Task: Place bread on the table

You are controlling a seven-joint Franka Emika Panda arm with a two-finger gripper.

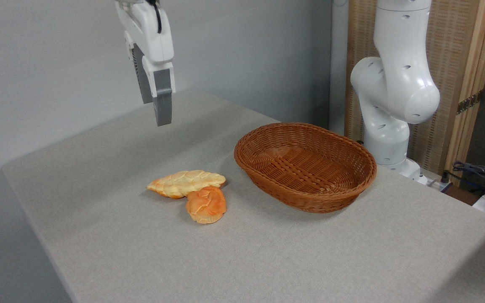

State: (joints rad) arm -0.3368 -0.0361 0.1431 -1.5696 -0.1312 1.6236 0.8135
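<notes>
Grey speckled table (112,235), plain grey wall behind.
Gripper (158,107) high, empty, jaws open, width of gap unclear; braided loaf (183,182) below it touching knotted bun (206,205); wicker basket (305,166) lower right.

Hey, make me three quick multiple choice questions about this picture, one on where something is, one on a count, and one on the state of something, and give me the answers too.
1. Where does the long braided bread lie?
A. in the basket
B. on the table, left of the basket
C. in the gripper

2. How many baked items are in view?
A. one
B. two
C. four

3. What is in the basket?
A. nothing
B. the round bun
C. both breads

Answers:
1 B: it rests on the grey table, apart from the basket.
2 B: only the bread and the round bun, touching each other.
3 A: its woven bottom shows bare. The gripper hangs above, holding nothing.
</notes>
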